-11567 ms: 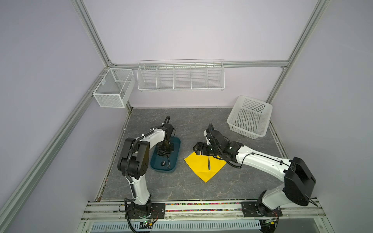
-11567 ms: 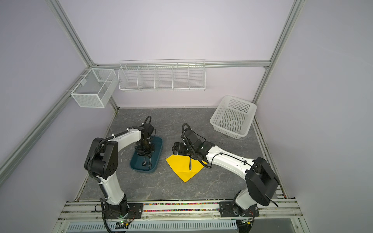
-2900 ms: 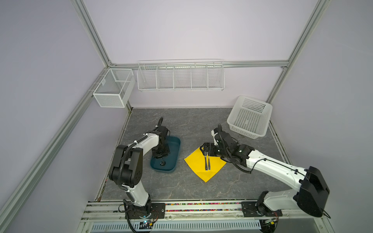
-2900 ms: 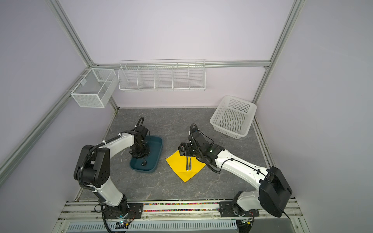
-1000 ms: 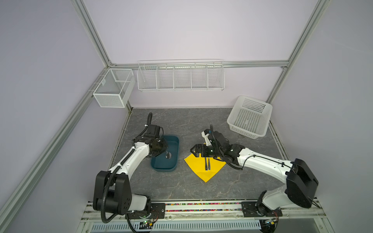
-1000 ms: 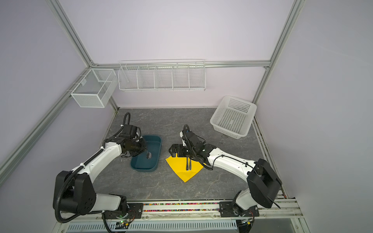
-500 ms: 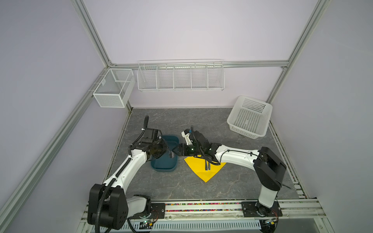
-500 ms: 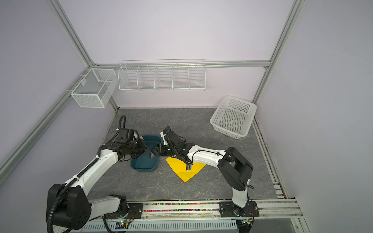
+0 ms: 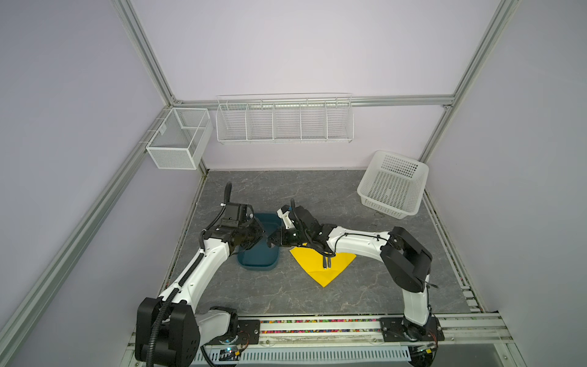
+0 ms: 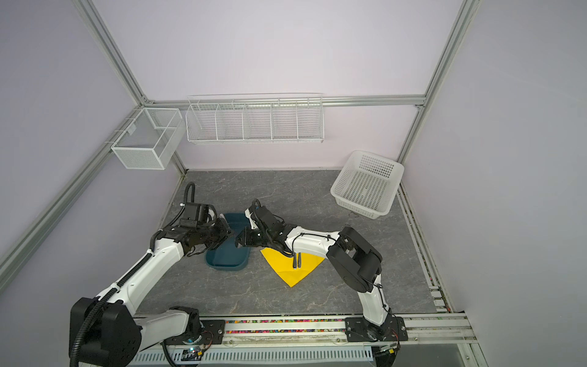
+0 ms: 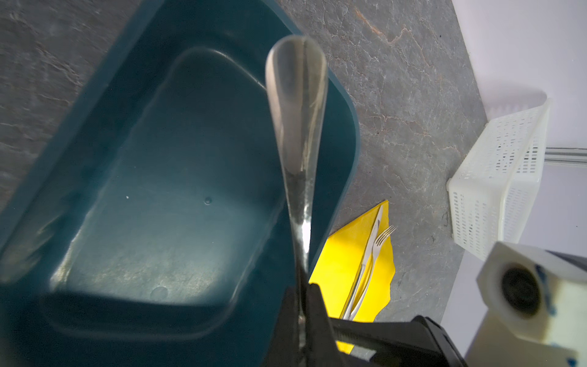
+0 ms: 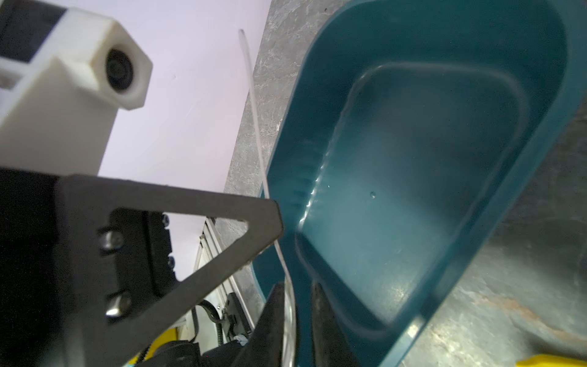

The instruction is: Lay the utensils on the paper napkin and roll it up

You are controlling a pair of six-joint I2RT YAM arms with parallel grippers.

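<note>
Left tool (image 11: pixel 301 305) pinches spoon, right tool (image 12: pixel 295 302) open around it (over tray (image 11: pixel 133 82)).

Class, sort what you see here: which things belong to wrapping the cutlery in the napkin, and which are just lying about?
Belong to the job: slim silver metal spoon, held aloft; silver metal fork and knife, lying on the bright yellow square paper napkin.
Just lying about: dark teal oval plastic tray; white perforated plastic basket; white wire wall rack; white mesh wall box.

White arm links (image 9: pixel 203 270), black joints (image 9: pixel 409 260), black corrugated cable (image 9: pixel 227 193).
</note>
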